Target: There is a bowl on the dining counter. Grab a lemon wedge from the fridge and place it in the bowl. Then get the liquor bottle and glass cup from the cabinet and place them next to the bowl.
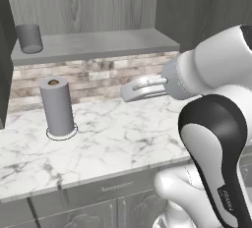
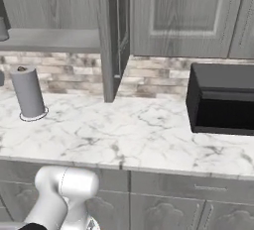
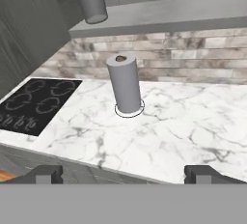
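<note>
Gripper (image 3: 123, 174) jaws spread wide, holding nothing, above the marble counter (image 1: 118, 138). A grey cylinder, possibly the glass cup (image 1: 29, 38), stands on the cabinet shelf (image 1: 98, 42) above the paper towel roll (image 1: 57, 106).

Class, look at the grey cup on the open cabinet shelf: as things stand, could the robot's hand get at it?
Probably yes. The cup stands alone near the shelf edge, the cabinet door is swung open, and the hand is open and roughly level with the cup.
</note>
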Robot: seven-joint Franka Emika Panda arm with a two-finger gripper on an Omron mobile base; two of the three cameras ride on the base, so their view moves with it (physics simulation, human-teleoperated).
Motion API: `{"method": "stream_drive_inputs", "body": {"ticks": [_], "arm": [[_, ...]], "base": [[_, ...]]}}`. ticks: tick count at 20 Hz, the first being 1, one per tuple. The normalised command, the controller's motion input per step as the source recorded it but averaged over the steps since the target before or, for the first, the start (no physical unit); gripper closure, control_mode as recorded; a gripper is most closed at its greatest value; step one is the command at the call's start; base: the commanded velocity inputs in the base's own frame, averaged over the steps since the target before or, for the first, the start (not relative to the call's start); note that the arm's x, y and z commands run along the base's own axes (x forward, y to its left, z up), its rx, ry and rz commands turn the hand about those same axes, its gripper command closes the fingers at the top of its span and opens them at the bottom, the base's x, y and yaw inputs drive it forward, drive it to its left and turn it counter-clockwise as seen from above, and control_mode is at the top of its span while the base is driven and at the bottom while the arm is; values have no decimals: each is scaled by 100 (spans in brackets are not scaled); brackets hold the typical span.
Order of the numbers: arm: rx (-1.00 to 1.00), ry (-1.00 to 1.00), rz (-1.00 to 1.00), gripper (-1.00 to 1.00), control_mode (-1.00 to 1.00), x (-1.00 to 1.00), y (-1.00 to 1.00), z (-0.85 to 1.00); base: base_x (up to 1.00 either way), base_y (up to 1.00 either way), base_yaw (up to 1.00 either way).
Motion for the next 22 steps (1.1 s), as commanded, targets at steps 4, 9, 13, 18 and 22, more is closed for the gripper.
{"method": "stream_drive_inputs", "body": {"ticks": [4, 9, 13, 18, 22], "arm": [[0, 0, 0, -100, 100, 0, 0, 0], [0, 0, 0, -100, 100, 0, 0, 0], [0, 0, 0, -100, 100, 0, 0, 0], [0, 0, 0, -100, 100, 0, 0, 0], [0, 0, 0, -100, 100, 0, 0, 0]], "base": [[18, 3, 38], [26, 17, 15], [16, 42, 0], [16, 49, -1], [40, 17, 0]]}}
